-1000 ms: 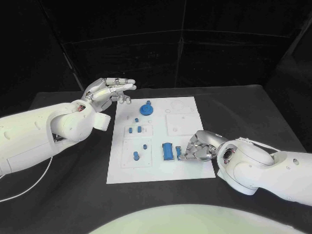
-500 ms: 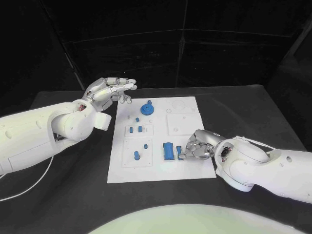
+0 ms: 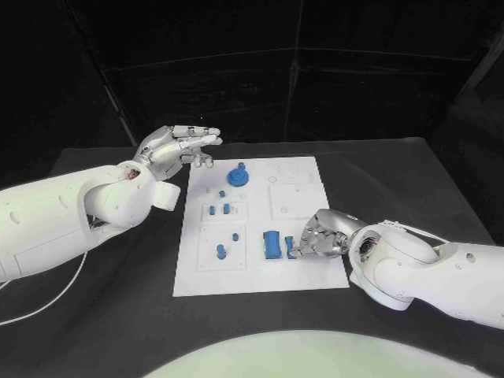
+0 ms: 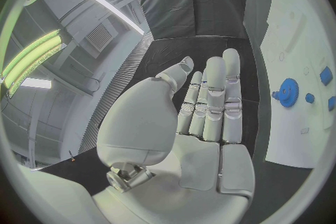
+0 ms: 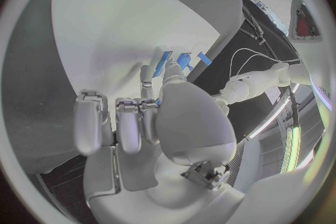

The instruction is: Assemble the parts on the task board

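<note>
The left hand (image 3: 179, 146) is partly open and holds nothing. The right hand (image 3: 318, 239) is at a small blue part (image 3: 290, 246) on the task board (image 3: 300, 268). No writing can be read.

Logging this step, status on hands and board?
Left hand open, off the task board's far left corner. Right hand fingers at small blue part, grip unclear. Nothing in the way.

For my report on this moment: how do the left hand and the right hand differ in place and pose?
The left hand hovers off the task board beside its far left corner, near the blue gear-shaped part; the right hand is low at the board's near right, at the small blue part. The left hand's fingers are straight and empty; the right hand's are curled. Whether it grips anything is unclear. Both are silver.
</note>
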